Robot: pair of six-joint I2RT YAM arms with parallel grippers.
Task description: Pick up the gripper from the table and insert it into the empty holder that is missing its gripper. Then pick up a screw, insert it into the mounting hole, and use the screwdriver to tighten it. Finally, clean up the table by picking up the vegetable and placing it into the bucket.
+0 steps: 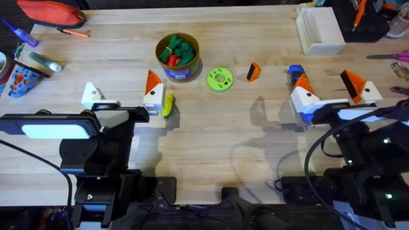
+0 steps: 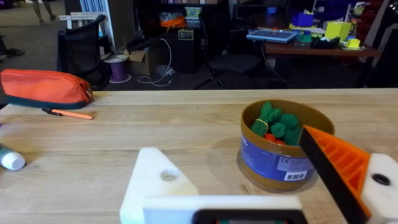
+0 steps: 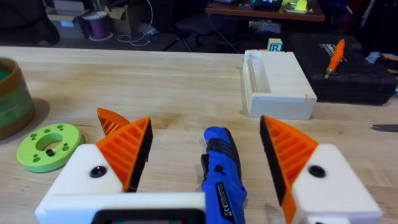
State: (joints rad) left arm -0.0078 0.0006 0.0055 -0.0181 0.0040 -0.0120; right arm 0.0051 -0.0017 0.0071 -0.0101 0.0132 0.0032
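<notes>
- Right gripper [image 1: 324, 86]: open wide, screwdriver [image 1: 294, 70] lying loose between the fingers on the surface [image 1: 255, 140].
- Left gripper [image 1: 123, 89]: open; its plain white holder [image 1: 92, 96] had no wedge.
- Loose orange gripper wedge [image 1: 254, 71]: left of the right gripper, long axis roughly fore-aft; right arm nearer.

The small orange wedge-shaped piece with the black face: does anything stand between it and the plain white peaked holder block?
Yes. In the overhead view, the flat bright-green ring disc and the white block with an orange ribbed wedge lie on the line from the orange piece to the holder.
</notes>
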